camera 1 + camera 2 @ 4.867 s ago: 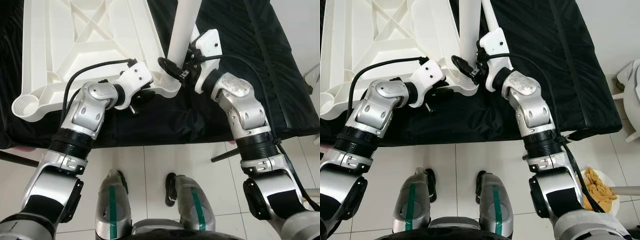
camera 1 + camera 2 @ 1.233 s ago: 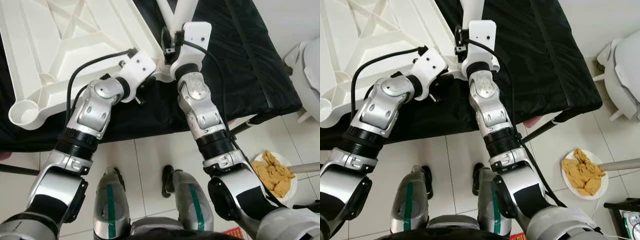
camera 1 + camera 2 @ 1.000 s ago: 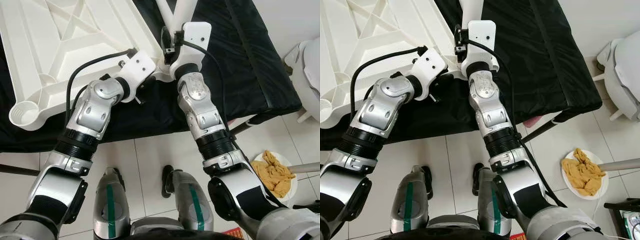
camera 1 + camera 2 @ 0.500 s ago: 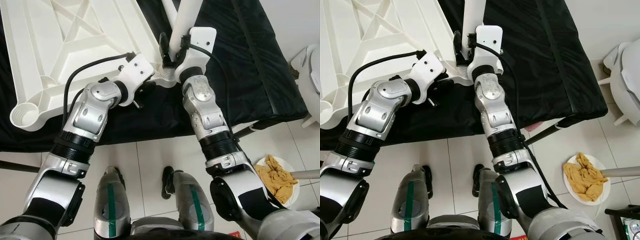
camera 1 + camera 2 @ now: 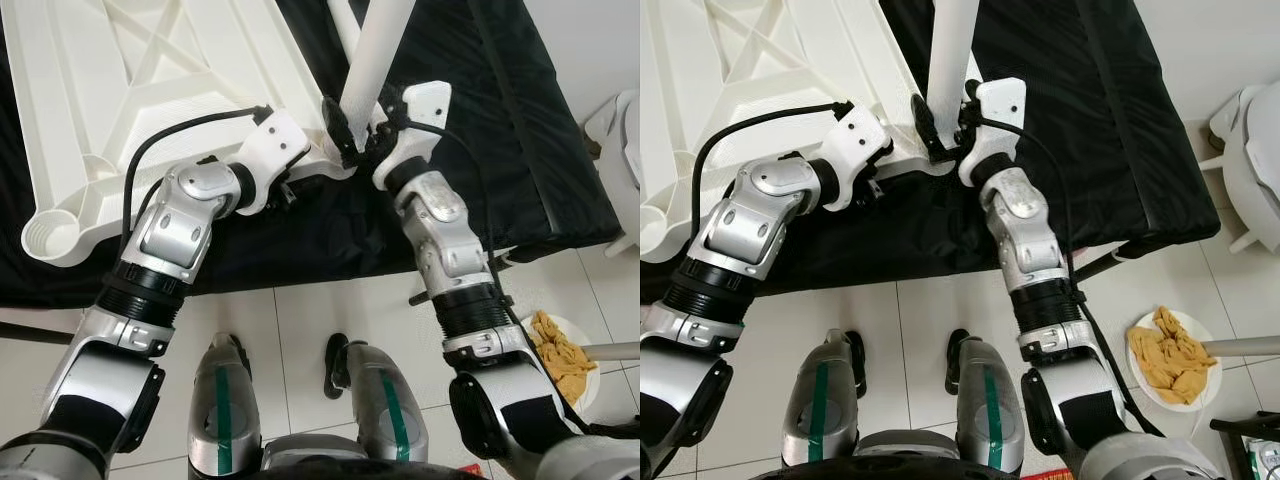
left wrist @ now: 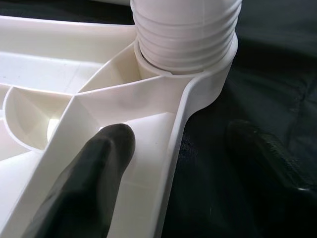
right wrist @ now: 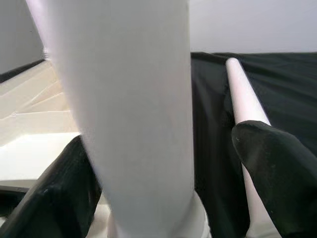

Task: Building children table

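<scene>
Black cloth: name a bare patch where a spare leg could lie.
The black cloth lies bare right of the upright white plastic leg. Crowded: the upturned white plastic tabletop covers the left, and both grippers meet at its near corner socket.

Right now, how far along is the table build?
So far: the inverted white tabletop lies on the black cloth, and one white leg stands in its near corner socket, threads still exposed in the left wrist view. In hand: the right pincer straddles that leg near its base; the left pincer straddles the tabletop's rim. Left: the corner socket is empty; a spare leg lies on the cloth.
</scene>
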{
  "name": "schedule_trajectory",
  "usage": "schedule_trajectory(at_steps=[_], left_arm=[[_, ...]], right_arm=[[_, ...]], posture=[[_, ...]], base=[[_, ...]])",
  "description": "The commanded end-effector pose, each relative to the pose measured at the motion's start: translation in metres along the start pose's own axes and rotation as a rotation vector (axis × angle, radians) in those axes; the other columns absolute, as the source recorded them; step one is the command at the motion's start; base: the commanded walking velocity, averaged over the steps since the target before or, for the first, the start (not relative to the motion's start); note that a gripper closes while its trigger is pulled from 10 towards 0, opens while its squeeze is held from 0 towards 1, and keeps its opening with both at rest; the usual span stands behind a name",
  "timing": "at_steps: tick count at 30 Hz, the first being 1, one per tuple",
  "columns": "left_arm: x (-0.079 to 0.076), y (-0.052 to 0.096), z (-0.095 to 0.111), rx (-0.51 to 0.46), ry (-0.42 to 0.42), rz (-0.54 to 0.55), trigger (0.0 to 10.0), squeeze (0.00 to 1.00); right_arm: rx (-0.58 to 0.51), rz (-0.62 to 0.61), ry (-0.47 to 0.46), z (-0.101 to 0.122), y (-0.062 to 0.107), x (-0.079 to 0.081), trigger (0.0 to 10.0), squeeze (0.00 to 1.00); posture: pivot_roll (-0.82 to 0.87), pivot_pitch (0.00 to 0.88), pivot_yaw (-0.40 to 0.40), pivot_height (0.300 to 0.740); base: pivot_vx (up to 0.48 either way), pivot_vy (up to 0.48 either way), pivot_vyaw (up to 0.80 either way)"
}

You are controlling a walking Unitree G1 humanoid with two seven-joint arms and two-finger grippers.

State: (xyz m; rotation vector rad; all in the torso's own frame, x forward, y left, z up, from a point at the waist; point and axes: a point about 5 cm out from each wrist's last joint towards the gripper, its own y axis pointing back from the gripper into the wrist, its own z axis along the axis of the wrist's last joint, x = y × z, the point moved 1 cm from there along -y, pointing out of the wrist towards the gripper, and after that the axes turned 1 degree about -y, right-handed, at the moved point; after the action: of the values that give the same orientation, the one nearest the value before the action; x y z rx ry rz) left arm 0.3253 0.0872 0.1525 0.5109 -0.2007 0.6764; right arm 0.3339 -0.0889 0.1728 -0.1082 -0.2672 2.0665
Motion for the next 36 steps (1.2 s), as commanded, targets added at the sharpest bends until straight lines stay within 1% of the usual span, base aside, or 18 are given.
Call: schedule_trajectory(at_steps=[1,4,8,10,12,14,15,17,18,19,20,21,22,30,31,32,35,36], left_arm=[[0.007,0.002,-0.001,0.024,-0.021,0.027,10.0,0.00],[0.007,0.002,0.001,0.023,-0.031,0.032,10.0,0.00],[0.004,-0.001,0.002,0.031,-0.026,0.025,10.0,0.00],[0.004,-0.001,0.003,0.028,-0.030,0.025,10.0,0.00],[0.003,-0.003,0.002,0.036,-0.025,0.018,10.0,0.00],[0.003,-0.003,0.002,0.036,-0.025,0.018,10.0,0.00],[0.003,-0.004,0.002,0.038,-0.023,0.013,10.0,0.00],[0.003,-0.004,0.002,0.036,-0.022,0.012,10.0,0.00],[0.003,-0.003,0.003,0.033,-0.021,0.011,6.6,0.00],[0.003,-0.003,0.003,0.033,-0.021,0.011,6.6,0.00],[0.003,-0.003,0.003,0.030,-0.017,0.009,1.8,0.00],[0.002,-0.002,0.003,0.027,-0.010,0.004,2.1,0.00],[0.002,-0.002,0.003,0.026,-0.005,0.001,0.0,0.00],[0.002,0.001,0.002,0.026,-0.003,0.000,0.0,0.00],[0.002,0.001,0.001,0.034,-0.005,-0.002,2.0,0.00],[0.002,0.000,0.001,0.036,0.000,-0.007,10.0,0.00],[0.002,0.000,0.000,0.038,-0.008,-0.006,10.0,0.00],[0.002,0.001,0.000,0.037,-0.025,-0.008,0.6,0.00]], right_arm=[[0.002,0.023,-0.002,0.001,0.009,-0.010,10.0,0.00],[0.003,0.034,0.015,0.003,0.012,-0.015,10.0,0.00],[0.000,0.092,0.023,0.006,0.020,-0.022,10.0,0.00],[-0.003,0.102,0.019,0.007,0.021,-0.022,10.0,0.00],[-0.001,0.125,0.043,0.010,0.024,-0.027,10.0,0.00],[-0.001,0.125,0.043,0.010,0.024,-0.027,10.0,0.00],[0.005,0.136,0.054,0.011,0.026,-0.031,10.0,0.00],[0.007,0.140,0.055,0.011,0.026,-0.032,10.0,0.00],[0.008,0.146,0.058,0.012,0.026,-0.033,10.0,0.00],[0.008,0.146,0.058,0.012,0.026,-0.033,10.0,0.00],[0.009,0.151,0.060,0.012,0.026,-0.034,10.0,0.00],[0.009,0.156,0.062,0.012,0.027,-0.034,10.0,0.00],[0.008,0.159,0.063,0.013,0.027,-0.034,10.0,0.00],[0.024,0.191,0.075,0.011,0.029,-0.036,10.0,0.00],[0.026,0.201,0.075,0.011,0.029,-0.037,10.0,0.00],[0.026,0.207,0.077,0.011,0.029,-0.037,10.0,0.00],[0.025,0.222,0.077,0.012,0.029,-0.037,10.0,0.00],[0.025,0.234,0.078,0.013,0.030,-0.038,10.0,0.00]], posture=[[0.02,0.108,-0.040,0.740],[0.02,0.107,-0.040,0.740],[0.02,0.107,-0.039,0.740],[0.02,0.107,-0.039,0.740],[0.02,0.105,-0.038,0.740],[0.02,0.105,-0.038,0.740],[0.02,0.103,-0.036,0.740],[0.02,0.103,-0.036,0.740],[0.02,0.101,-0.036,0.740],[0.02,0.101,-0.036,0.740],[0.02,0.100,-0.035,0.740],[0.02,0.100,-0.035,0.740],[0.02,0.100,-0.035,0.740],[0.02,0.094,-0.035,0.740],[0.02,0.092,-0.034,0.740],[0.02,0.091,-0.034,0.740],[0.02,0.088,-0.033,0.740],[0.02,0.086,-0.032,0.740]], base=[[0.000,0.000,0.00],[0.000,0.000,0.00],[0.000,0.000,0.00],[0.000,0.000,0.00],[0.000,0.000,0.00],[0.000,0.000,0.00],[0.000,0.000,0.00],[0.000,0.000,0.00],[0.000,0.000,0.00],[0.000,0.000,0.00],[0.000,0.000,0.00],[0.000,0.000,0.00],[0.000,0.000,0.00],[0.000,0.000,0.00],[0.000,0.000,0.00],[0.000,0.000,0.00],[0.000,0.000,0.00],[0.000,0.000,0.00]])
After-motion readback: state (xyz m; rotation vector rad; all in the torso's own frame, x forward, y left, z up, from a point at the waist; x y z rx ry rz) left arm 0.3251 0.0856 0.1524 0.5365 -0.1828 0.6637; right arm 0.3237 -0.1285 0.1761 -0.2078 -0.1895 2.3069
